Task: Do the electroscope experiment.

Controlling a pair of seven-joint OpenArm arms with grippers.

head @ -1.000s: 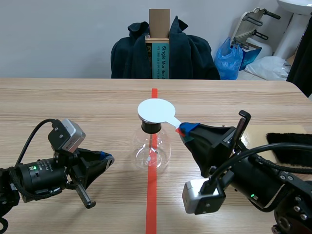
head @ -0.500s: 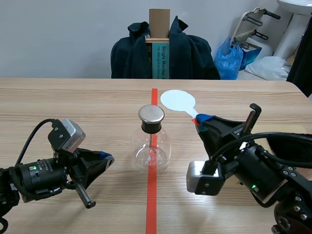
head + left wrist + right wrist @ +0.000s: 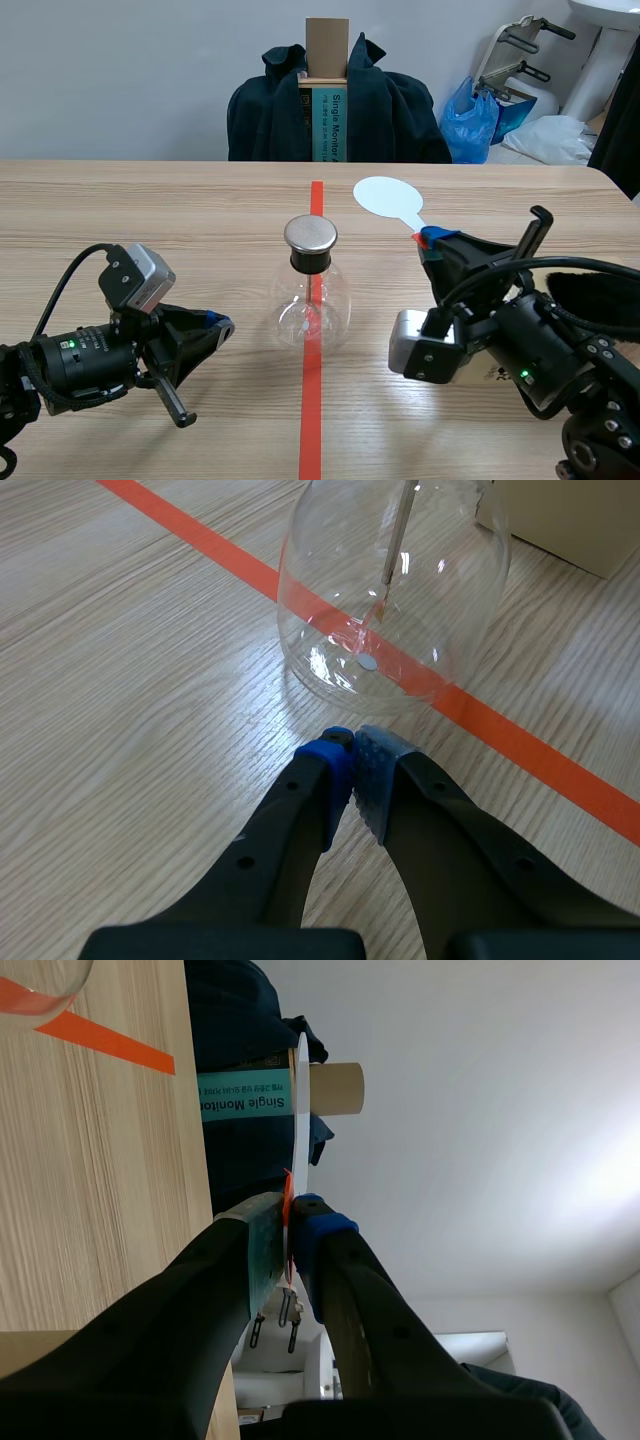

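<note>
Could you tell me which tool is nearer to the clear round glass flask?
Left. The left tool sits shut just short of the flask; the right tool, shut on a white round paddle, is farther off.

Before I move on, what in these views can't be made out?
Scene view: what hangs inside the flask is too small to tell spread or closed.
Left wrist view: the flask's cap is cut off by the edge; only the rod's lower part shows.
Right wrist view: the white disc in the right gripper is edge-on, its face hidden.
Scene view: the black fur cloth lies partly behind the right arm.
</note>
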